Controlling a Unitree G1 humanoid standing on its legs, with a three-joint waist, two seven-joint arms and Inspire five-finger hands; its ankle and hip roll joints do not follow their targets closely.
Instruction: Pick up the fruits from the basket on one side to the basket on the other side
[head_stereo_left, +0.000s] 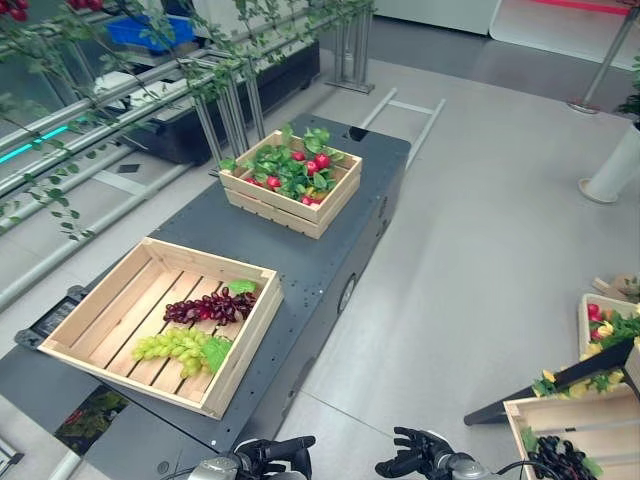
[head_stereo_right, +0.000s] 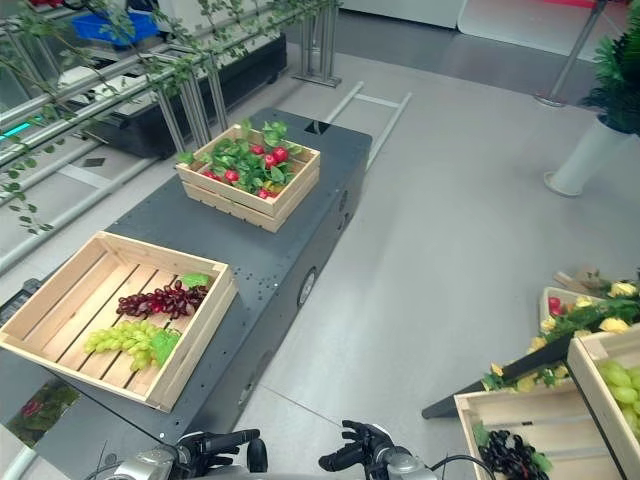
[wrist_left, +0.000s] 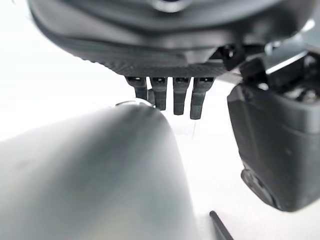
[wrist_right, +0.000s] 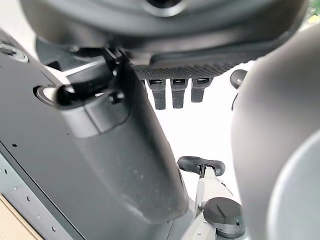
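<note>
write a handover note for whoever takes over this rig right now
Left hand: open, empty, low at the near edge of the eye views.
Right hand: open, empty, beside it.
Near crate on the dark platform: purple grapes and green grapes.
Far crate: red fruits among leaves.
Floor crate at the right: dark grapes.
Done: cannot tell which fruit has already been moved.
Left: nothing is in hand; probably reach for the next fruit.
</note>
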